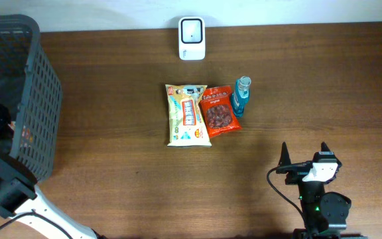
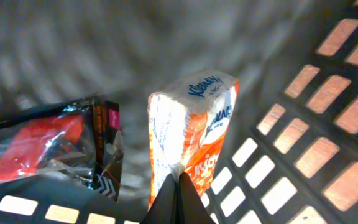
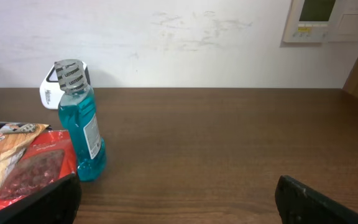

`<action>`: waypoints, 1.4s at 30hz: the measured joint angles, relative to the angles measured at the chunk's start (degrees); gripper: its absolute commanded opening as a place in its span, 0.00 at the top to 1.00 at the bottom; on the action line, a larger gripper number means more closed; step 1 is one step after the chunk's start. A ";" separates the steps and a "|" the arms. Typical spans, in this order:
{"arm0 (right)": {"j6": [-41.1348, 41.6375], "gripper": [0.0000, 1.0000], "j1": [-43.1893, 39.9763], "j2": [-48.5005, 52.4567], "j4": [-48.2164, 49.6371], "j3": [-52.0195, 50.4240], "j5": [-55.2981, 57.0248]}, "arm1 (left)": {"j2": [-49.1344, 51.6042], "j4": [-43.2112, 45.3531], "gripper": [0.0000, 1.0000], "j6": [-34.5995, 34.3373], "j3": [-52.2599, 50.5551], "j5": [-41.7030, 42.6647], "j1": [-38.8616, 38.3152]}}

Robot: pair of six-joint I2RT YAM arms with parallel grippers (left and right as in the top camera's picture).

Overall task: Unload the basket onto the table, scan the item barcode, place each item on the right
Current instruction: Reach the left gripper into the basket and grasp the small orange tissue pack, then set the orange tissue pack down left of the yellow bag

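Observation:
In the left wrist view my left gripper (image 2: 179,177) is down inside the basket (image 2: 328,124). Its jaws are shut together on the plastic edge of an orange and white Kleenex tissue pack (image 2: 191,124), which stands on end. A clear packet with something red (image 2: 36,146) lies to its left. The white barcode scanner (image 1: 191,38) stands at the table's far edge, far from the basket. My right gripper (image 1: 305,154) is open over bare wood at the front right, with nothing between its fingers (image 3: 316,202).
The dark mesh basket (image 1: 42,99) fills the left edge of the table. A yellow snack bag (image 1: 188,115), a red snack bag (image 1: 219,110) and a blue mouthwash bottle (image 1: 241,96) lie side by side mid-table, in front of the scanner.

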 measured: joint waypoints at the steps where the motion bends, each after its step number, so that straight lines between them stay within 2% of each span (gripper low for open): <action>1: 0.00 0.02 0.00 0.00 0.00 0.00 -0.02 | 0.31 -0.33 1.00 -0.46 2.21 0.85 0.02; 4: 0.00 0.02 0.00 0.00 0.00 0.00 0.00 | 1.01 -3.15 1.00 -4.55 15.61 2.29 0.15; 6: 0.00 0.02 0.00 0.00 0.00 0.00 0.00 | 1.20 -4.44 1.00 -10.01 33.18 4.46 0.20; 7: 0.00 0.02 0.00 0.00 0.00 0.00 0.00 | 0.87 -4.85 1.00 -11.39 37.64 5.60 0.20; 8: 0.02 0.02 0.00 0.00 -0.02 0.00 -0.02 | 1.27 -5.49 1.00 -13.92 48.83 9.42 0.20; 9: 0.04 0.02 0.00 0.00 -0.02 0.00 0.00 | 0.17 -4.94 1.00 -15.30 53.29 12.00 0.02; 13: 0.02 0.02 0.00 0.00 -0.02 0.00 -0.02 | -7.48 -2.62 1.00 -18.78 56.74 22.91 -5.27; 17: 0.02 0.01 0.00 0.00 0.00 0.00 -0.02 | -9.05 -8.72 1.00 -19.34 56.57 26.67 -19.10; 20: 0.00 0.02 0.00 0.00 -0.02 0.00 -0.02 | -9.05 -10.08 1.00 -17.88 52.85 25.97 -30.29; 23: 0.02 0.02 0.00 0.00 0.00 0.00 -0.02 | -8.90 -10.05 1.00 -17.11 45.70 19.91 -39.26; 27: 0.02 0.01 0.00 0.00 0.00 0.00 -0.02 | -8.48 -9.22 1.00 -16.85 25.16 11.17 -48.52; 30: 0.00 0.02 0.00 0.00 0.00 0.00 0.00 | -8.20 -0.61 1.00 -16.90 5.81 8.17 -53.18; 34: 0.02 0.02 0.00 0.00 0.00 0.00 0.00 | -7.76 16.52 1.00 -17.90 -17.31 6.73 -57.70; 37: 0.00 0.02 0.00 0.00 0.00 0.00 -0.02 | -7.56 22.82 1.00 -18.67 -23.06 4.94 -57.81; 42: 0.02 0.02 0.00 0.00 -0.02 0.00 -0.02 | -7.56 25.07 1.00 -24.39 -23.80 -5.20 -57.51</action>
